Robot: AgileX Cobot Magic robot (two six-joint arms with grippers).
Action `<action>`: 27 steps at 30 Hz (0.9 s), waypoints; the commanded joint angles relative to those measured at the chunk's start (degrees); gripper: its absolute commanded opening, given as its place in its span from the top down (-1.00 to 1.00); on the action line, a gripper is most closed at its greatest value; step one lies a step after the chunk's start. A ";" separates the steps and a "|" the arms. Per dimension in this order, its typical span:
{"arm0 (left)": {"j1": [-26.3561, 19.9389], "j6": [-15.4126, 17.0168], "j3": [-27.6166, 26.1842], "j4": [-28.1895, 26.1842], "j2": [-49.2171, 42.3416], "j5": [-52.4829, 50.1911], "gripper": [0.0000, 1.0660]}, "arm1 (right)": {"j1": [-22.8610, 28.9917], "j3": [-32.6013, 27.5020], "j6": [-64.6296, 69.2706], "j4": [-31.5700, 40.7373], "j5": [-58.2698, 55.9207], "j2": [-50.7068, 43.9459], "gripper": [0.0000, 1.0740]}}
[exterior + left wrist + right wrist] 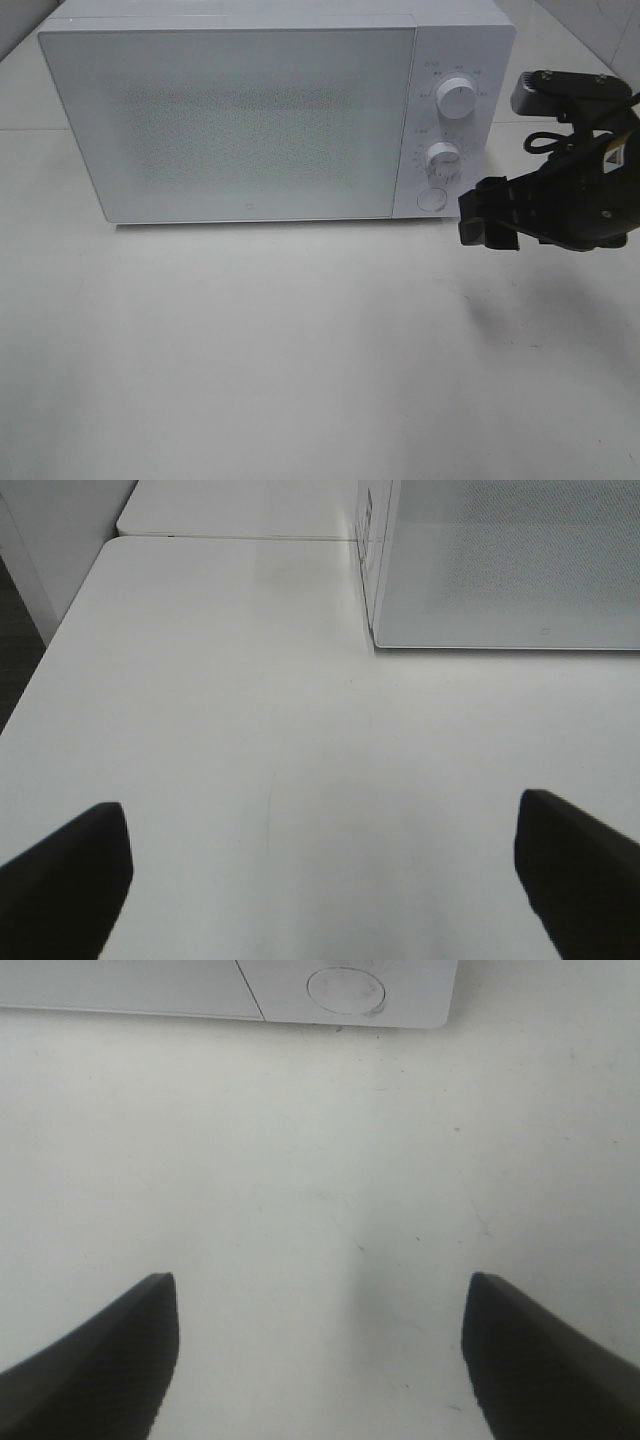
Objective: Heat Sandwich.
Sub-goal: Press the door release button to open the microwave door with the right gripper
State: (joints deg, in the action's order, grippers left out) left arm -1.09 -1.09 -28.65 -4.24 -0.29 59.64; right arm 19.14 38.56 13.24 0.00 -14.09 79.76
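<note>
A white microwave [250, 120] stands at the back of the table with its door shut. Its two knobs [457, 98] and round door button [431, 199] are on its right panel. The button also shows in the right wrist view [345, 990]. My right gripper [485, 235] hovers just right of that panel, open and empty; its fingers [100, 1360] are spread wide. My left gripper [320, 880] is open and empty over bare table, left of the microwave's corner [375, 630]; it is out of the exterior high view. The sandwich and plate are not in view.
The white table [300, 350] stretches in front of the microwave. In the left wrist view the table's left edge [40, 670] drops off to a dark floor, and a second table [230, 520] adjoins behind.
</note>
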 commanded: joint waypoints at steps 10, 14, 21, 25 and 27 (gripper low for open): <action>-0.17 0.06 0.23 -0.29 -1.49 -0.40 -0.83 | -0.23 0.40 -1.89 -4.76 -17.70 -16.62 -0.42; -0.17 0.06 0.23 -0.29 -1.49 -0.40 -0.83 | -0.23 0.40 -2.41 -5.39 -21.49 -21.94 -0.42; -0.17 0.06 0.23 -0.29 -1.49 -0.40 -0.83 | -0.23 0.40 -2.86 -5.50 -27.39 -29.97 -0.42; -0.17 0.06 0.23 -0.29 -1.49 -0.40 -0.83 | -0.23 0.40 -4.07 -5.50 -31.17 -38.10 -0.42; -0.17 0.06 0.23 -0.29 -1.49 -0.40 -0.83 | -0.23 0.40 -4.30 -5.73 -31.97 -39.94 -0.42</action>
State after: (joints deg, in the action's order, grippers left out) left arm -1.09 -1.09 -28.65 -4.24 -0.29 59.64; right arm 19.14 38.56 10.08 -4.98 -45.26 40.62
